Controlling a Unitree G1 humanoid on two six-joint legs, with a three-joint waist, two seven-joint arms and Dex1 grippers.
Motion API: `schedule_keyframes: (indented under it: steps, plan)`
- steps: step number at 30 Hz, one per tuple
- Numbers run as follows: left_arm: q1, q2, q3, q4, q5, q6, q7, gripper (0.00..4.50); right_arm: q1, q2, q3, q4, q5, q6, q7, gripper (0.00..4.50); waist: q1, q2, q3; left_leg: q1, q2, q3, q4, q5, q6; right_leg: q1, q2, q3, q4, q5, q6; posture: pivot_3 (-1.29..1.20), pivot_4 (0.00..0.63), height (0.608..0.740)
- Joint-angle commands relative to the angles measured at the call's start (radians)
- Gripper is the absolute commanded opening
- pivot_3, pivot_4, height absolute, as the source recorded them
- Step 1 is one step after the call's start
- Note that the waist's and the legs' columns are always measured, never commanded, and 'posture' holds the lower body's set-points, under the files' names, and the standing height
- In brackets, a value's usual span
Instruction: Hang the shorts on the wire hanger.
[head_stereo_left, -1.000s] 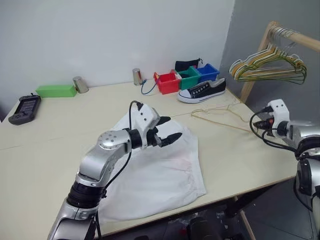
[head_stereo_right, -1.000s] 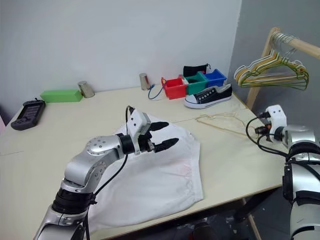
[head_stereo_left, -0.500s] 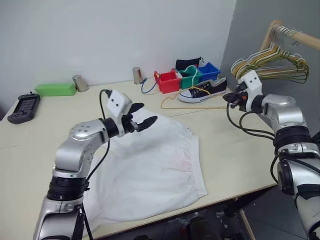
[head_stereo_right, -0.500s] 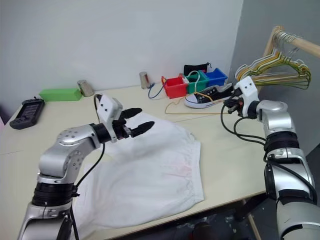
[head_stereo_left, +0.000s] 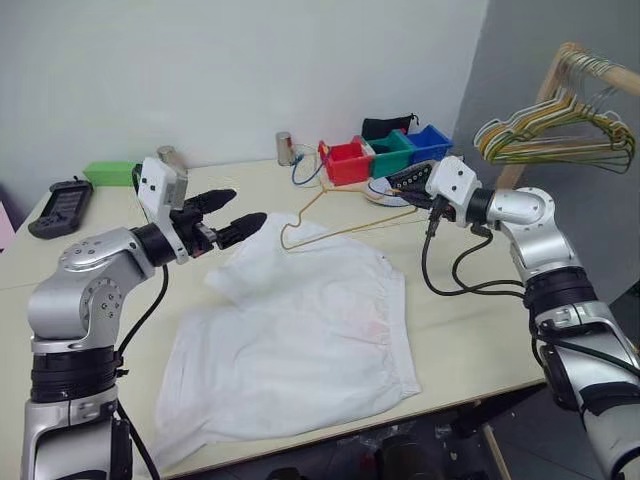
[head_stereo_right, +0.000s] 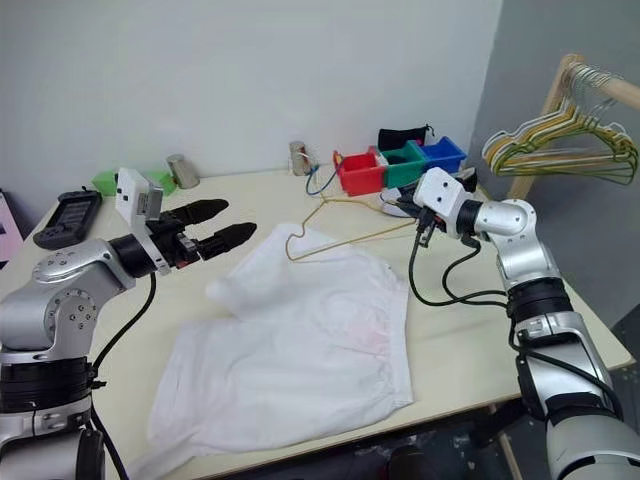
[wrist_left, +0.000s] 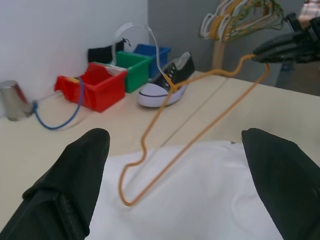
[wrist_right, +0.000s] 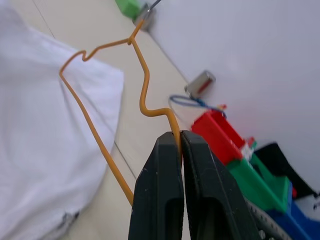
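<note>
pale wooden table (head_stereo_left: 480, 320), white wall (head_stereo_left: 200, 70), wooden rack (head_stereo_left: 545, 100).

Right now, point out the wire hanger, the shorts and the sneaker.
wire hanger (head_stereo_left: 345, 231): left eye view, on its long lower wire, above the table.
shorts (head_stereo_left: 300, 340): left eye view, middle of the white fabric.
sneaker (wrist_left: 167, 86): left wrist view, on its black side, beside the bins.

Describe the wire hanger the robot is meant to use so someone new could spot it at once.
Start at the pale table and find the white shorts spread on it. Above their far edge, the right pincer holds up a single thin golden wire hanger by one end. Unlike the bunched green and yellow hangers on the wooden rail, it is alone and in the air.
</note>
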Motion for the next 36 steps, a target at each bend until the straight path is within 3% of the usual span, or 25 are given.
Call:
schedule_keyframes:
  steps: [1,10,26,30,36]
  plan:
    - [-0.009,0.067,0.034,0.088,-0.01,-0.019,-0.075,4.49,-0.016,-0.017,-0.053,-0.103,0.1,0.015,0.073,0.0,0.0,0.0,0.0,0.0,0.0,0.0,0.0,0.0,0.0,0.0,0.0,0.0,0.0,0.0,0.0,-0.13,0.027,0.74]
    - [-0.037,0.179,-0.031,0.272,-0.009,-0.027,-0.318,4.49,-0.02,-0.08,-0.076,-0.248,0.214,0.15,0.203,0.0,-0.002,0.0,0.0,-0.001,0.0,0.0,0.0,0.0,0.0,-0.002,0.0,-0.001,0.001,0.0,0.0,-0.16,0.019,0.74]
    - [-0.069,0.158,-0.212,0.291,0.083,-0.087,-0.459,4.49,0.016,-0.069,-0.055,-0.42,0.225,0.153,0.216,0.0,-0.01,0.001,0.0,-0.007,0.001,0.0,0.001,0.0,0.0,-0.009,0.0,0.0,0.002,0.0,0.0,-0.2,0.014,0.74]
    - [-0.067,0.161,-0.23,0.278,0.1,-0.093,-0.464,3.85,0.019,-0.066,-0.053,-0.43,0.221,0.155,0.208,0.0,-0.017,0.001,0.0,-0.01,0.001,0.0,0.001,0.0,0.0,-0.012,0.0,0.0,0.003,0.001,-0.001,-0.21,0.017,0.74]
    - [-0.051,0.171,-0.236,0.264,0.116,-0.102,-0.479,2.56,0.016,-0.065,-0.055,-0.409,0.208,0.143,0.195,0.0,-0.029,0.001,0.0,-0.01,0.001,0.0,0.001,0.0,0.0,-0.013,0.0,0.0,0.003,0.001,-0.001,-0.21,0.021,0.74]
